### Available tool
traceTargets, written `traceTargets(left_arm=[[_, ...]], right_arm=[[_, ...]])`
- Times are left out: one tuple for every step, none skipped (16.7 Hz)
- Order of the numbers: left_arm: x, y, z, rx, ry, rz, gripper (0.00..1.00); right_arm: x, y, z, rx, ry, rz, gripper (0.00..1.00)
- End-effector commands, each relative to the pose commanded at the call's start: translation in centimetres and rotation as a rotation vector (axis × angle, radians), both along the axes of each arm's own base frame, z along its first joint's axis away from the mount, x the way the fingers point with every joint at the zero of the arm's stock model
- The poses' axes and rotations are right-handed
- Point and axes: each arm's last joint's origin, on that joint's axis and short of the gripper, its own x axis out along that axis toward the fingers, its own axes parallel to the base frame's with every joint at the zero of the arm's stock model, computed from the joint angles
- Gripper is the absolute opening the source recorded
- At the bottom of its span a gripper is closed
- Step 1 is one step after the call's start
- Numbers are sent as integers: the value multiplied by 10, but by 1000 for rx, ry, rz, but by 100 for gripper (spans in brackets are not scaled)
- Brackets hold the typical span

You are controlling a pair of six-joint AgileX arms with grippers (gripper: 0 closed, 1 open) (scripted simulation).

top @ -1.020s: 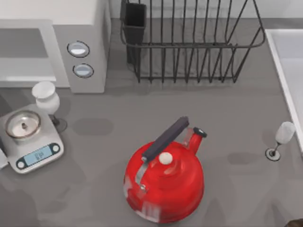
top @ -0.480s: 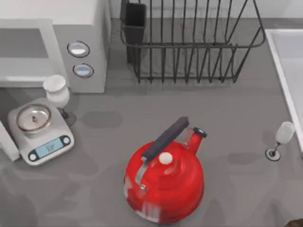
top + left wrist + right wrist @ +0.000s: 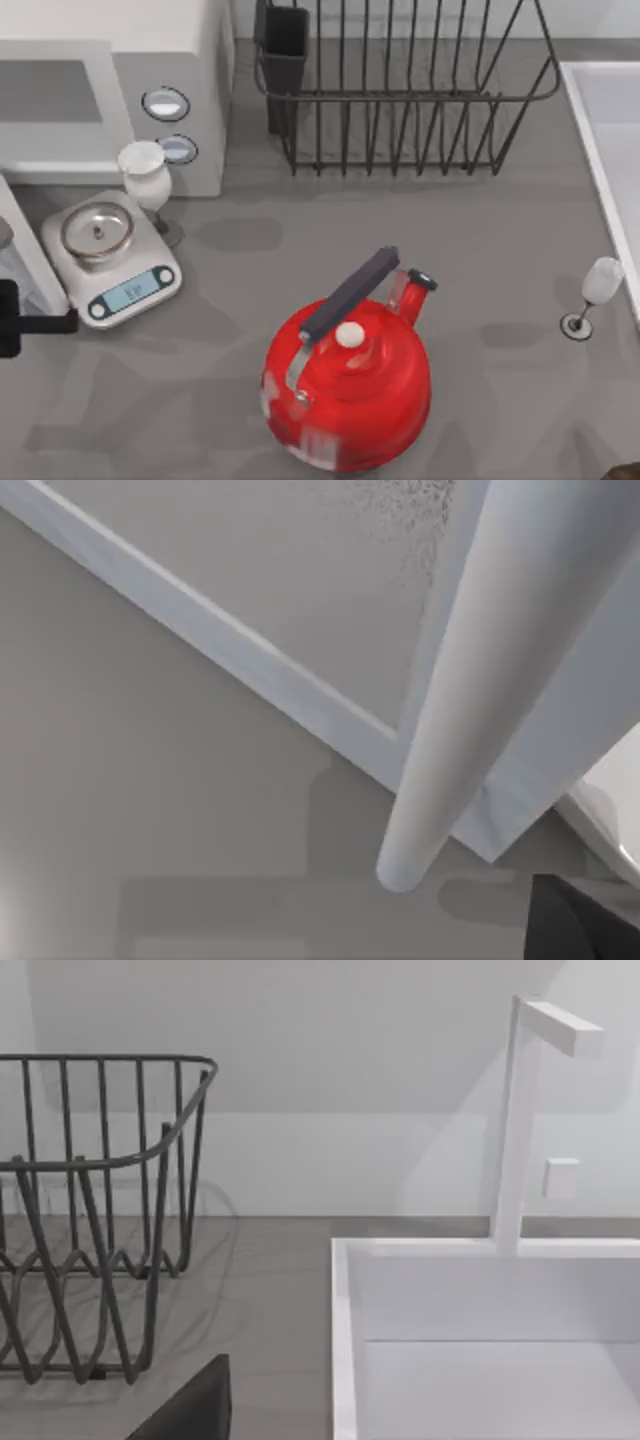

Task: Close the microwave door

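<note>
1. Top view: one microwave [image 3: 175, 40] stands at the table's back left, its wide cavity uncovered, with two round dials [image 3: 166, 103] on the grey front strip.
2. Its one door [image 3: 25, 245] is swung out, a thin white slab running slantwise along the left edge, well off the cavity.
3. The left gripper [image 3: 38, 322] sits at the far left edge just beside the door's outer end. Whether the claw is clenched or released cannot be told.
4. One grey scale [image 3: 112, 258] lies just right of the door. There are two wine glasses: one [image 3: 147, 178] between the scale and the dials, the other [image 3: 597, 290] near the right edge.
5. One red kettle [image 3: 345, 385] stands at the front centre, one black dish rack [image 3: 400, 90] at the back, and one white sink [image 3: 605, 140] on the right.
6. The right arm [image 3: 626, 470] is parked at the front right corner.
7. Left wrist view: the door's panel [image 3: 250, 580] is close up, with one round white handle bar [image 3: 470, 690] across it.
8. Right wrist view: the rack [image 3: 90, 1210], the sink [image 3: 345, 1360] and one faucet [image 3: 525, 1110]. The right claw's state cannot be told.
</note>
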Motion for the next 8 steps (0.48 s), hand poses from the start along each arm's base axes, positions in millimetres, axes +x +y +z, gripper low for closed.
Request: traceTargets(left_arm=[[-2, -5, 0, -1, -6, 7, 0], [-3, -7, 0, -2, -11, 14, 0], [-4, -9, 0, -2, -13, 16, 0], [-4, -9, 0, -2, -13, 16, 0], [-4, -9, 0, -2, -13, 16, 0], [-3, -8, 1, -4, -12, 17, 0], [-2, -8, 1, -4, -13, 17, 0], [0, -8, 2, -4, -14, 16, 0]], right_arm=[[0, 0, 0, 0, 0, 0, 100], [0, 0, 0, 0, 0, 0, 100], [0, 0, 0, 0, 0, 0, 100], [0, 0, 0, 0, 0, 0, 100], [0, 0, 0, 0, 0, 0, 100], [0, 0, 0, 0, 0, 0, 100], [0, 0, 0, 0, 0, 0, 100], [0, 0, 0, 0, 0, 0, 100]])
